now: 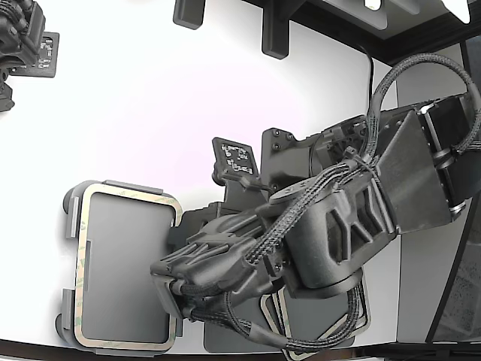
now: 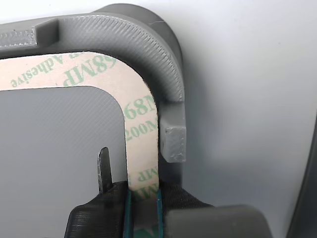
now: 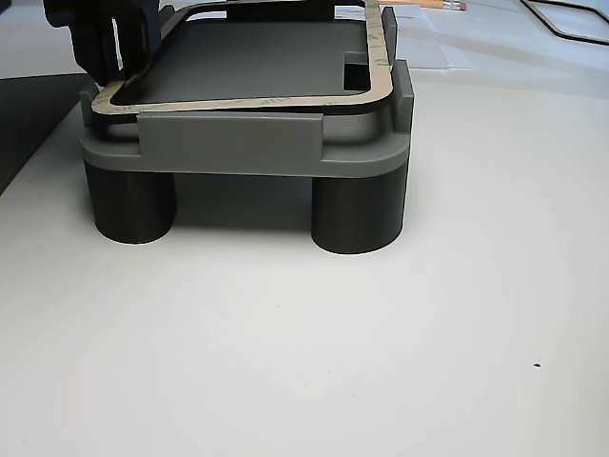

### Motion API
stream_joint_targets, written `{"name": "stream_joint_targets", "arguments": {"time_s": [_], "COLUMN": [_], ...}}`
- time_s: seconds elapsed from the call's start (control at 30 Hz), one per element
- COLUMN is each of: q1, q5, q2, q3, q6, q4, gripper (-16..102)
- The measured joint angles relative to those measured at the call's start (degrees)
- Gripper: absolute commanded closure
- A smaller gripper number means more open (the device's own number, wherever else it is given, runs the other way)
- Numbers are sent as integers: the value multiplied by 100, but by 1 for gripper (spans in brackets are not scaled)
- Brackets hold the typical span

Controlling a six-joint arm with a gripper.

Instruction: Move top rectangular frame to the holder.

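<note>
Pinching frame (image 2: 141, 124), tool (image 2: 143, 201) on holder (image 2: 148, 39)

arm (image 1: 331, 226) stretched low, fingers (image 2: 105, 171) pinched closed

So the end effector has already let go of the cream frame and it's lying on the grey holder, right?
Not quite. The frame does lie on the holder, but the end effector has not let go: the wrist view shows its jaws closed on the frame's edge, and the other view shows it gripping at a corner.
</note>
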Motion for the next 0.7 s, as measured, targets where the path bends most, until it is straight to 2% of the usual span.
{"name": "stream_joint_targets", "arguments": {"time_s": [0.03,0.07,0.1,0.13,0.17,0.47,0.7], "q1": [0,0,0,0,0,0,88], "q5": [0,0,9,18,26,141,773], "q2": [-9,-18,-18,-18,-18,-35,316], "q3": [-18,-18,-35,-44,-53,-325,-519], "q6": [0,-18,-26,-62,-88,-211,-809], "q4": [0,0,0,0,0,0,-35], "gripper": [86,57,2,-9,-14,-14,-14]}}
